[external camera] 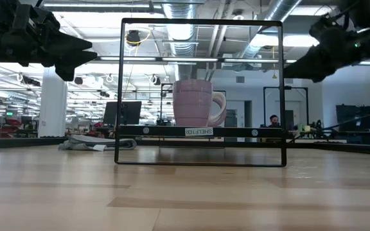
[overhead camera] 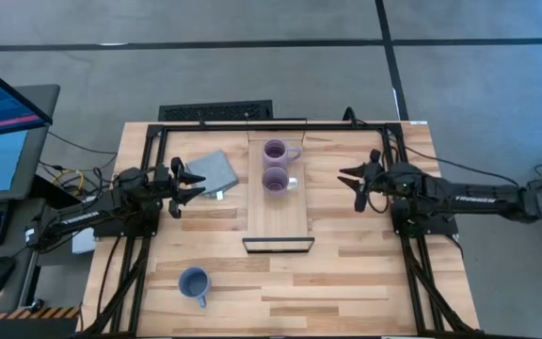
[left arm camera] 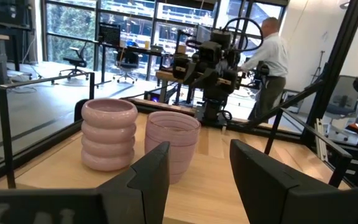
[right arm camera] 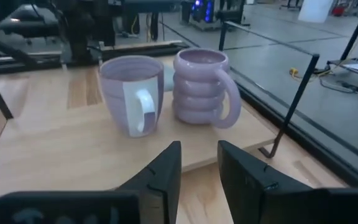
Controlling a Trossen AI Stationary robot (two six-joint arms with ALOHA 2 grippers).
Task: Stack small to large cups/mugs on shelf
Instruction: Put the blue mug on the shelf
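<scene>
Two lavender mugs stand on their bases on the light-wood shelf board [overhead camera: 278, 215], toward its far end. One is ribbed [overhead camera: 277, 151] and the other is smoother, with a pale handle [overhead camera: 276, 180]. The left wrist view shows the ribbed mug [left arm camera: 109, 134] and the smoother one [left arm camera: 171, 144]; so does the right wrist view [right arm camera: 202, 87] [right arm camera: 131, 93]. A blue mug [overhead camera: 194, 282] stands upright on the table near the front left. My left gripper [overhead camera: 196, 185] is open and empty, left of the shelf. My right gripper [overhead camera: 349, 186] is open and empty, right of it.
A black wire frame [external camera: 201, 22] stands at the near end of the shelf, which sits raised above the table [external camera: 201, 131]. A grey-blue folded cloth [overhead camera: 213, 169] lies between my left gripper and the shelf. A person [left arm camera: 271, 59] stands in the room beyond the table. Monitors stand off the table's left.
</scene>
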